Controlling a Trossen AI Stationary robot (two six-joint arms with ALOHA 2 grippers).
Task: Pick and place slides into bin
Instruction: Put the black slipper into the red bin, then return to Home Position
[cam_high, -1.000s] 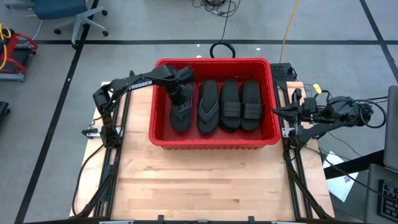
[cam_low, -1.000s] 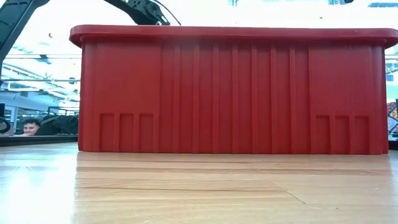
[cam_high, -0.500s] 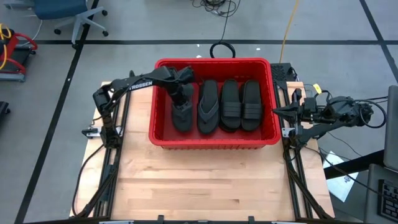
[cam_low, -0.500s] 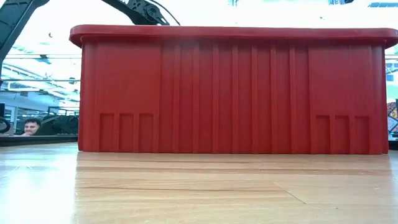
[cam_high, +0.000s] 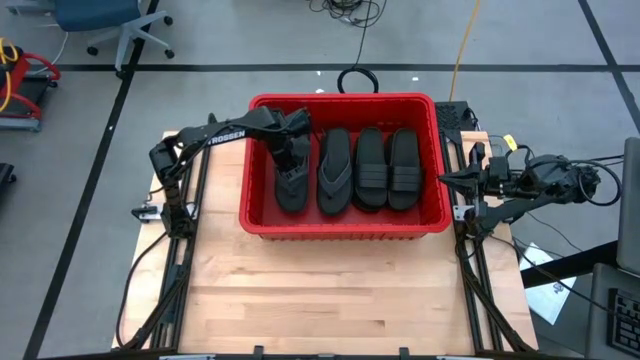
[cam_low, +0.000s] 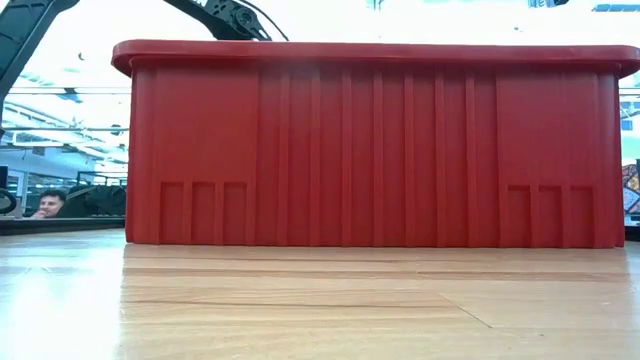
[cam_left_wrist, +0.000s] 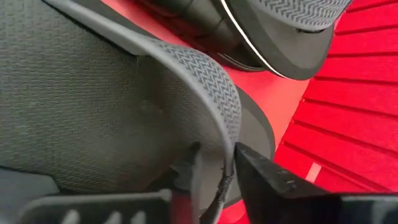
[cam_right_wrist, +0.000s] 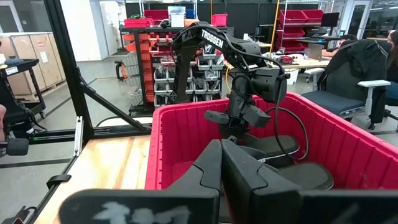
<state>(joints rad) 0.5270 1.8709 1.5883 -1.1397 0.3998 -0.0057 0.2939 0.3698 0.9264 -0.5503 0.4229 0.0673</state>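
Now the left end effector (cam_high: 291, 160) sits low inside the bin (cam_high: 256, 215), directly over a dark flip-flop (cam_high: 290, 188) at the bin's left end. In the left wrist view its fingers (cam_left_wrist: 267, 175) open slightly around the thong strap (cam_left_wrist: 205, 78), so it is letting go of the sandal. Another flip-flop and two slides (cam_high: 370, 170) lie flat just beside it. This looks like the placing step; next, the fingers should part further and the arm lift clear. Well away, the right end effector (cam_right_wrist: 221, 155) waits off the bin's right end, fingers together.
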